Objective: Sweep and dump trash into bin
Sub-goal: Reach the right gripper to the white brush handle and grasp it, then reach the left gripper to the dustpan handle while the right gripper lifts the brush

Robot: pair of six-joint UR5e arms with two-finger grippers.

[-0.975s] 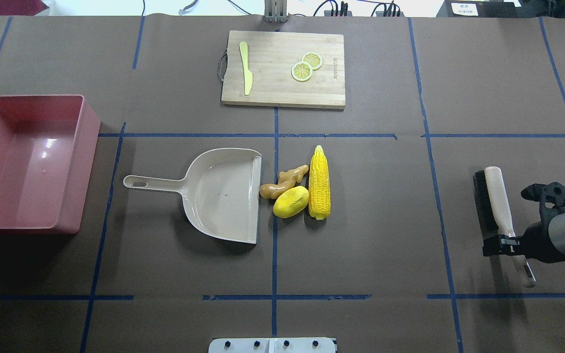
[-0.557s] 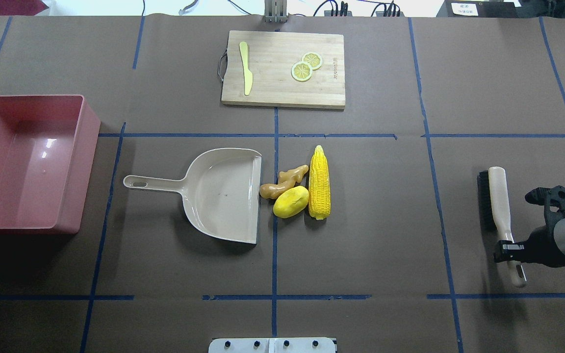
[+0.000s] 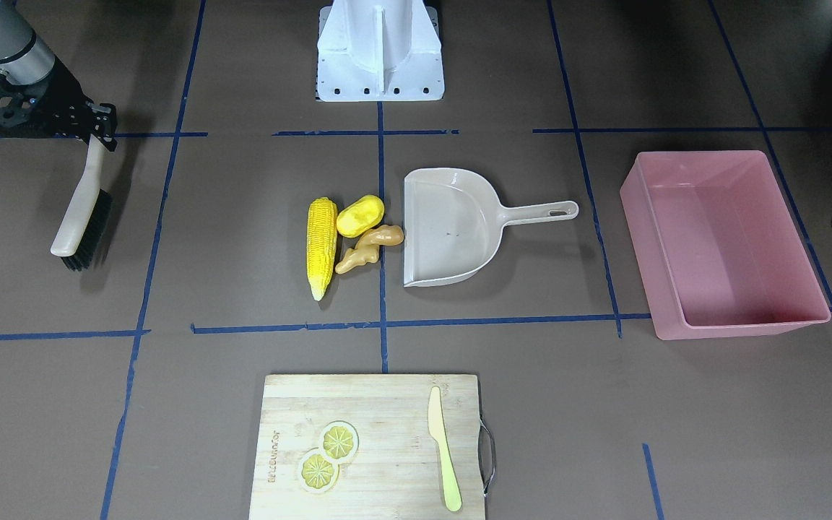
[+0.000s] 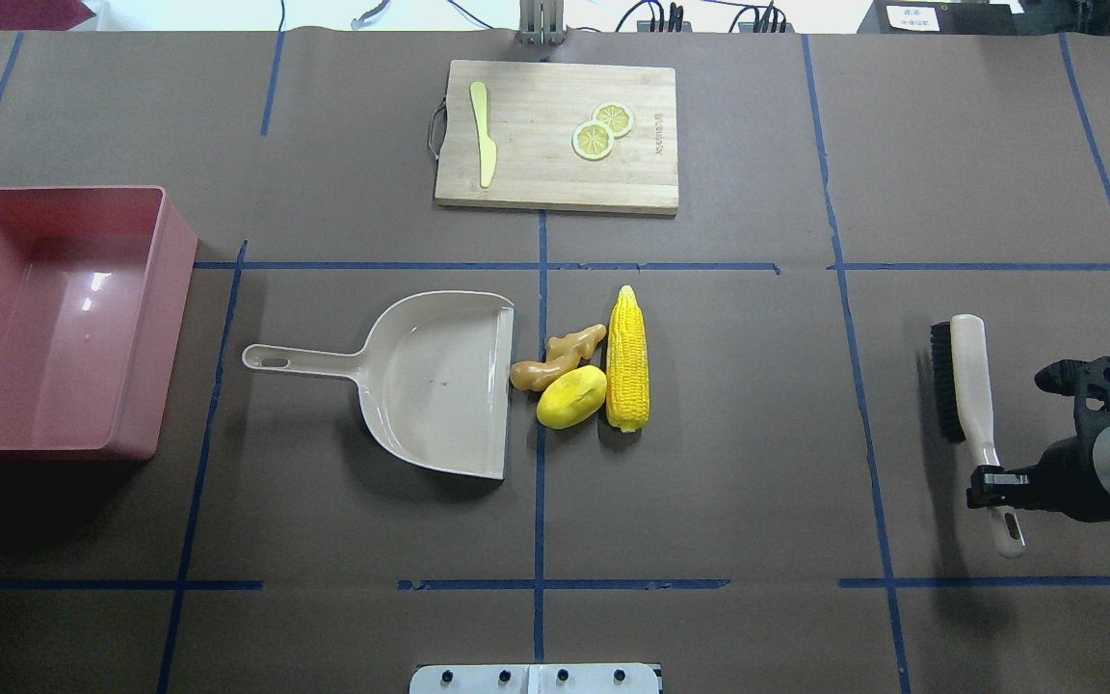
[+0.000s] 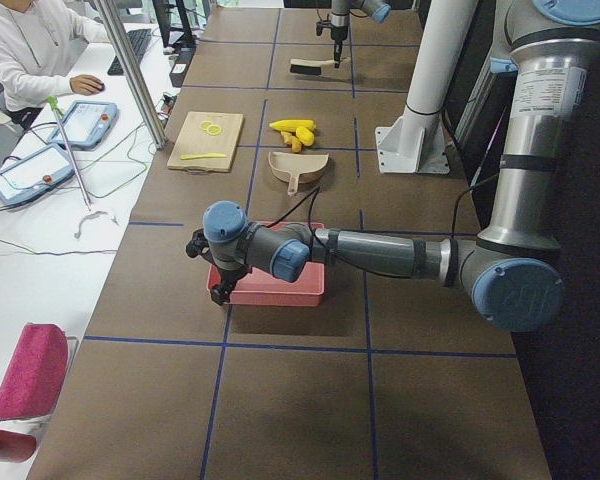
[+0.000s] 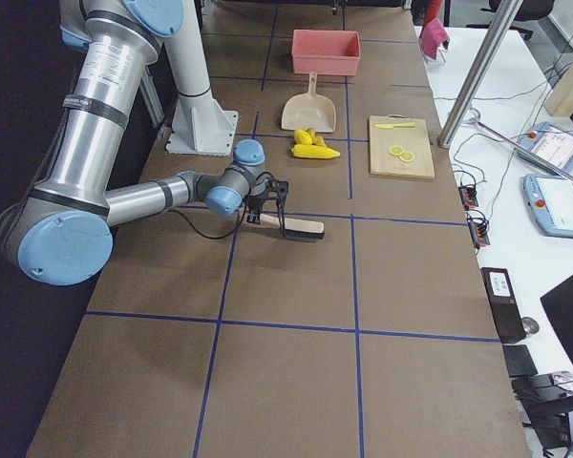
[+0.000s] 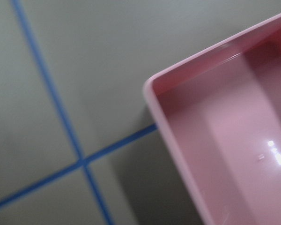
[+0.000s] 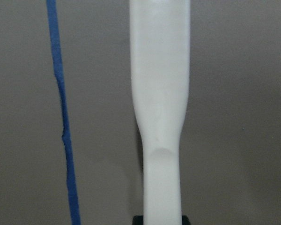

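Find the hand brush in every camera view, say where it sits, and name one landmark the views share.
Exterior front-facing: brush far left, upper half.
Overhead exterior: brush right side, mid-height.
Exterior left: brush top centre, far away.
Exterior right: brush near the picture's centre.
Left wrist: not in it.
Right wrist: only its pale handle, up the middle.
Shared landmark: beige dustpan, in all four exterior views.

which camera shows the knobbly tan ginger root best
Exterior front-facing: the knobbly tan ginger root lies whole, nearer the camera than the rounded yellow potato lump. Overhead shows it similarly, potato in front. Side views show it tiny; wrist cameras miss it.
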